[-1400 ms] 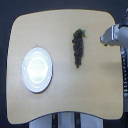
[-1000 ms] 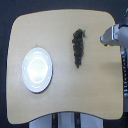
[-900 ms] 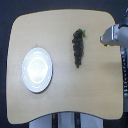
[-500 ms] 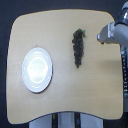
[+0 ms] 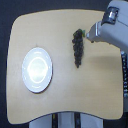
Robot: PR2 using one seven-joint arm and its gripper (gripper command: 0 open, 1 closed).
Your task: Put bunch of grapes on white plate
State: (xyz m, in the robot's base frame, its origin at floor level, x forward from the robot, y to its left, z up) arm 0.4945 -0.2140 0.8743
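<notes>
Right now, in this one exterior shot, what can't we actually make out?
- Pincer: fingers blur into the arm housing; open or shut unreadable.
- Contact between pincer and bunch of grapes: too small and blurred to tell touching from apart.
- Arm: cut off by the top and right edges.
- White plate: glare washes out its centre.
- Pale base under the table: cut by the frame bottom.

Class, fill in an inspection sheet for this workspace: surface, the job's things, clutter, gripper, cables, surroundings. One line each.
Surface: light wooden table, rounded corners.
Job's things: grapes lie lengthwise on the table, toward the exterior view's right, green stem at the far end; plate toward the left, nothing on it, well apart from the grapes.
Clutter: nothing seen.
Gripper: gripper at the grapes' stem end; too blurred to tell open or shut.
Cables: nothing seen.
Surroundings: dark; pale base under the table's near edge.
</notes>
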